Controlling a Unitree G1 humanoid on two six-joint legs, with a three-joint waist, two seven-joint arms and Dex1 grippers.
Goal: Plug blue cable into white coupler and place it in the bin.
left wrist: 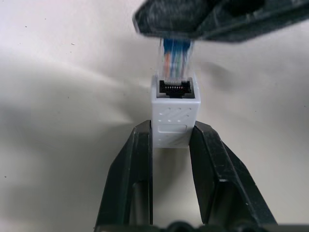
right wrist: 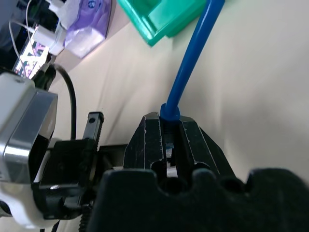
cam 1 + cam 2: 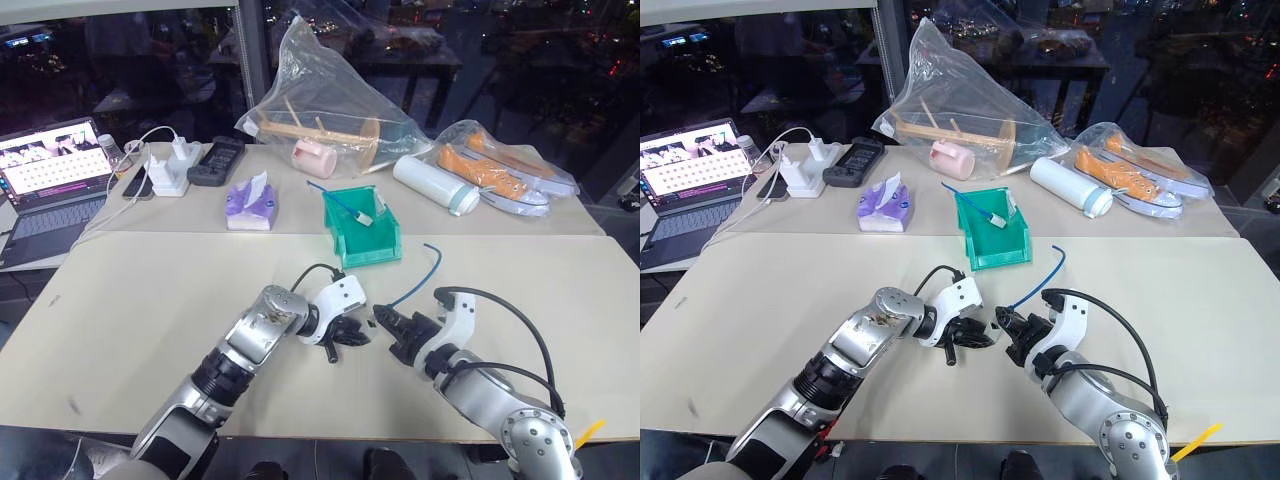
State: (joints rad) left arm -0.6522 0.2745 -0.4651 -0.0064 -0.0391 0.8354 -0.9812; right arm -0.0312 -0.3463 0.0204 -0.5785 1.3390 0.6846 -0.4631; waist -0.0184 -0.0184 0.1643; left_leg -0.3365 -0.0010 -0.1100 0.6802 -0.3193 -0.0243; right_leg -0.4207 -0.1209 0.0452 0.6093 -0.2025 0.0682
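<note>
Far left on the bench (image 3: 150, 300): an open laptop (image 3: 50, 180), screen lit w/ rows of small tiles, text too small to read. Next to it a white power strip (image 3: 168, 172) w/ chargers plugged in, then a black remote (image 3: 216, 160), no legible marks on any of them. A purple tissue pack (image 3: 250, 205) sits a bit nearer me; no readable label.

My left gripper (image 3: 345, 338) hangs low over the bench front-centre, jaws clamped on the white coupler (image 1: 174, 113). In the left wrist view the coupler sits between my two black fingers (image 1: 130, 179), open port facing away from the wrist, small raised dots on its top face, no lettering I can make out.

Just right of it, my right gripper (image 3: 388, 325) has its jaws closed tight on the plug end of the blue cable (image 3: 420, 275). The clear plug tip, coloured wires visible inside, sits right at the coupler's port mouth; can't tell if it's seated. The rest of the cable arcs up and away to the right, free end in the air near the bin.

The bin (image 3: 362, 250) stands behind both grippers at mid-bench, w/ another blue cable, plugged into a white coupler, inside. Behind it a clear bag (image 3: 330, 100) holds wooden pieces and a pink cup. Further right: a white bottle (image 3: 435, 185) lying down, then a bag w/ orange-and-white shoes (image 3: 500, 170). No brand text readable.
</note>
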